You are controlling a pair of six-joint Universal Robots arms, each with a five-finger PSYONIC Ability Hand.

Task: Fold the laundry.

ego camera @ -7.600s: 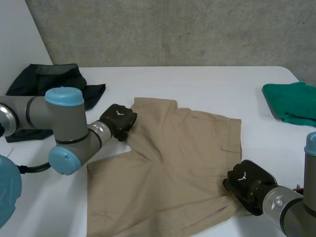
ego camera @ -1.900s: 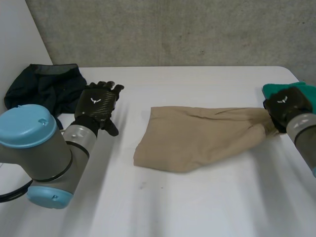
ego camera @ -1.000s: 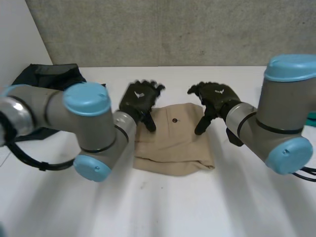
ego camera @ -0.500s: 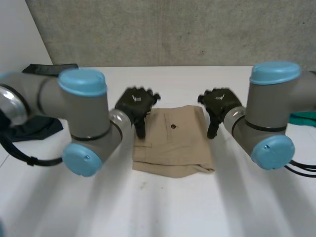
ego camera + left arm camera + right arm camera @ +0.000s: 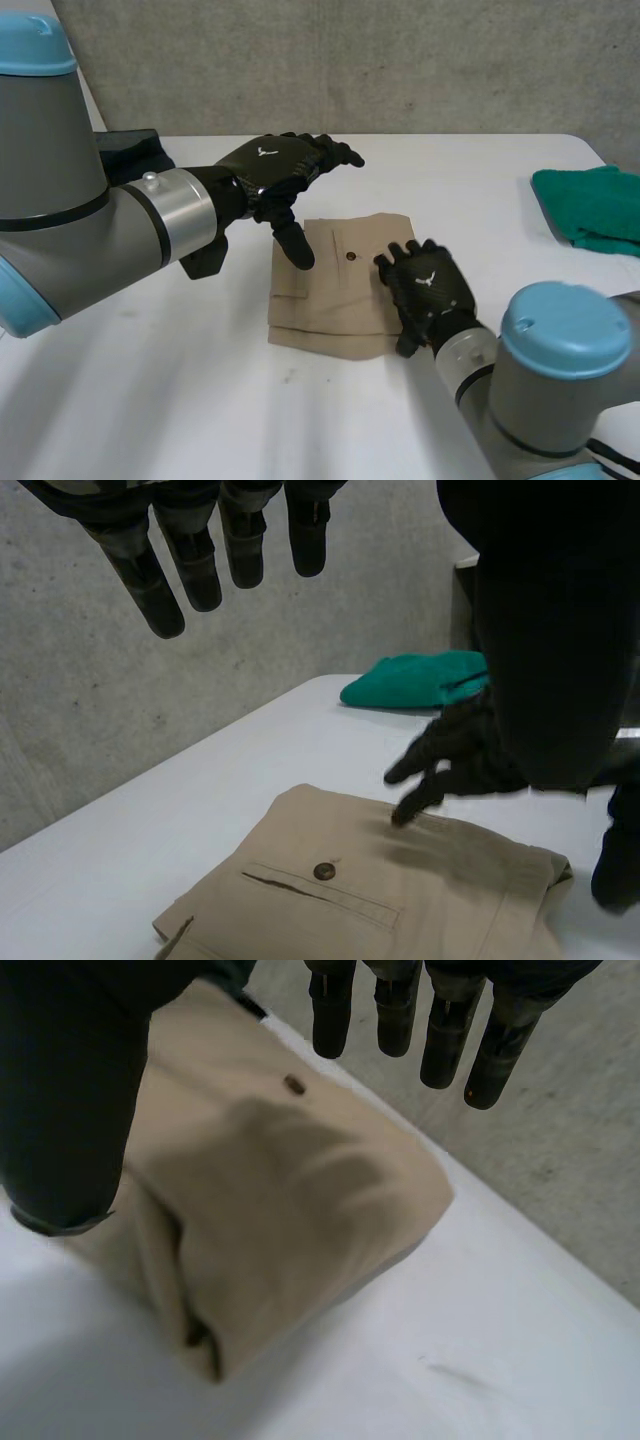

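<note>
The tan shorts (image 5: pixel 335 295) lie folded into a small packet in the middle of the white table (image 5: pixel 150 400), button and back pocket facing up. My left hand (image 5: pixel 283 172) hangs open in the air over the packet's far left corner, fingers spread and holding nothing. In the left wrist view its straight fingers (image 5: pixel 165 575) are well above the shorts (image 5: pixel 400 890). My right hand (image 5: pixel 428 290) is open, low over the packet's right edge. In the right wrist view its fingers (image 5: pixel 440 1030) point past the shorts (image 5: pixel 290 1190); I cannot tell if they touch.
A green cloth (image 5: pixel 590 205) lies at the table's right edge, also the green cloth (image 5: pixel 420 680) beyond the shorts in the left wrist view. A dark garment (image 5: pixel 135 150) is at the far left corner. A grey wall (image 5: pixel 350 60) stands behind the table.
The shorts went from spread flat to a compact packet. In the last half second my left hand rose above it and my right hand came round to its right edge.
</note>
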